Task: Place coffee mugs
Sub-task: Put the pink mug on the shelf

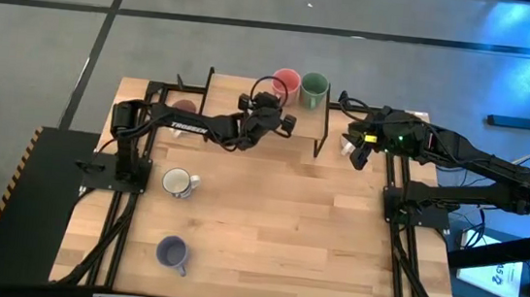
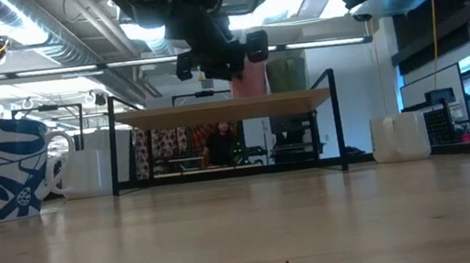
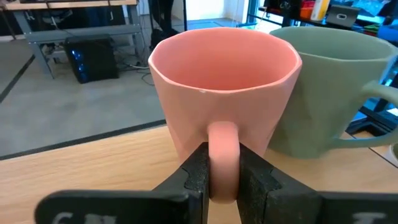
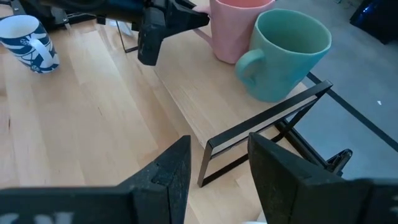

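Note:
A coral pink mug (image 1: 286, 79) and a green mug (image 1: 313, 90) stand side by side on the wooden top of a low black-framed shelf (image 1: 239, 117) at the table's far side. My left gripper (image 1: 272, 100) reaches over the shelf and is shut on the pink mug (image 3: 224, 93), whose handle faces it. My right gripper (image 1: 354, 152) hovers open just off the shelf's right end, touching nothing. A white mug with a blue flower pattern (image 1: 178, 182) and a purple-blue mug (image 1: 172, 252) stand on the table's left half. My left gripper pinches the coral pink mug's handle (image 3: 222, 146) between its two fingers (image 3: 198, 177), one on each side of the loop. The fingers come nearly level from the table's near-left side. The mug stands upright with its base on the shelf top, close against the green mug (image 3: 329, 87).
The shelf's right-end black frame stands between my two grippers. A white mug (image 2: 84, 171) and another white one (image 2: 399, 137) show at the table's far left and far right in the low view. A pinkish mug (image 1: 184, 108) sits partly under my left arm. The table's near middle is bare wood.

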`<act>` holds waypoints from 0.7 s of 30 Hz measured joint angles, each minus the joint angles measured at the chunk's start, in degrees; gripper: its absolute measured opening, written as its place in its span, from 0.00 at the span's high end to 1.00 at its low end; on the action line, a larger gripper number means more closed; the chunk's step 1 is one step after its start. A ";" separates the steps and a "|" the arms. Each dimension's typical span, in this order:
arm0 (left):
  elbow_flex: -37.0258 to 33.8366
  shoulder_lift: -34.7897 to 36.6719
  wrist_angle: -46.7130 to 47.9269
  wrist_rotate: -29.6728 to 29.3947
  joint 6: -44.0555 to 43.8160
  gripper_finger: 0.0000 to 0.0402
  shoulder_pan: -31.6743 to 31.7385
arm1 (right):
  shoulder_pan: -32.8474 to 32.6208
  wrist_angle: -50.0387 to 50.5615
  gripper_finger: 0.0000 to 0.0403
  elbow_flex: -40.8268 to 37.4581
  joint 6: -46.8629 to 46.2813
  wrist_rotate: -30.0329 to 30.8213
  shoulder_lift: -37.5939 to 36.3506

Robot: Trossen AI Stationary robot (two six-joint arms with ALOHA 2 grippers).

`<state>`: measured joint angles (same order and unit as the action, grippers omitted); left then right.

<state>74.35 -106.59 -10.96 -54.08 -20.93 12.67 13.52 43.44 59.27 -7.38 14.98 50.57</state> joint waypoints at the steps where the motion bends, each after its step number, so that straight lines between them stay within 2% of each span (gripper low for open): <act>1: 0.00 0.00 0.00 -0.01 0.00 0.89 0.05 | 0.02 0.00 0.64 0.00 -0.06 0.00 0.00; 9: 0.00 0.02 -0.07 2.44 0.04 0.88 0.46 | 0.01 0.00 0.64 0.00 -0.08 0.00 0.00; 21: 0.00 0.07 -0.20 1.13 0.07 0.76 0.50 | 0.01 0.02 0.64 0.00 -0.44 0.00 0.00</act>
<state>74.35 -106.52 -11.16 -52.95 -20.86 13.17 13.53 43.46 59.27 -7.82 14.98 50.57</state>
